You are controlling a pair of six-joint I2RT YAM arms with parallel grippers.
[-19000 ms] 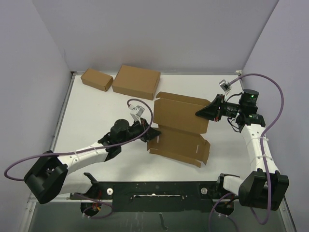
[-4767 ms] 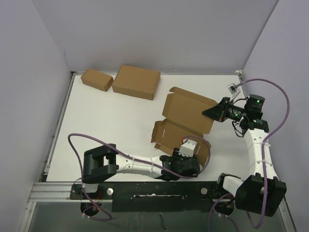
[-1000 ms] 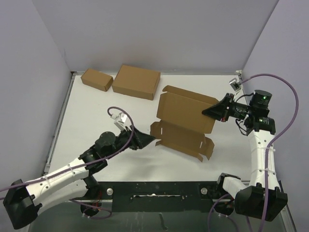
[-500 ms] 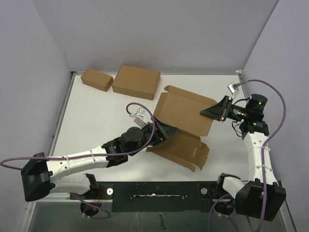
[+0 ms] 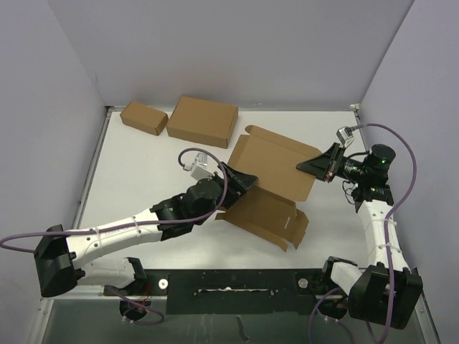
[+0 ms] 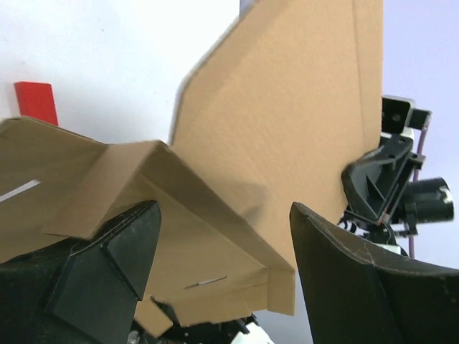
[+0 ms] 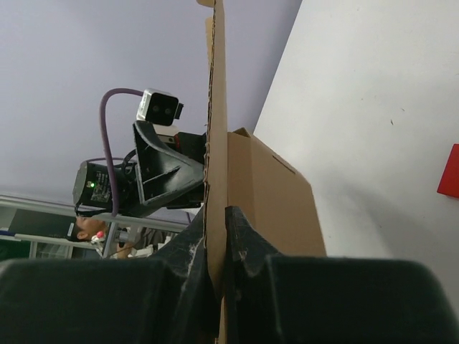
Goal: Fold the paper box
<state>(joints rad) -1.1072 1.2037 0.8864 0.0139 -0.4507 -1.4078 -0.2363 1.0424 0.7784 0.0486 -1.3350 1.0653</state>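
Observation:
The paper box is held up half unfolded above the middle of the table, its rear panel tilted up and its front panel low toward me. My right gripper is shut on the rear panel's right edge; the right wrist view shows the cardboard edge pinched between the fingertips. My left gripper is open at the box's left side. In the left wrist view its fingers stand wide apart, with the creased fold of the paper box between them, untouched by either.
A larger brown box and a small brown box sit at the back left near the wall. A red patch shows on the white table. The same red patch also appears in the left wrist view.
My left arm has risen at the box's left fold, jaws wider than before but now closing. The front panel has dropped flatter. The right gripper kept its pinch and shifted slightly.

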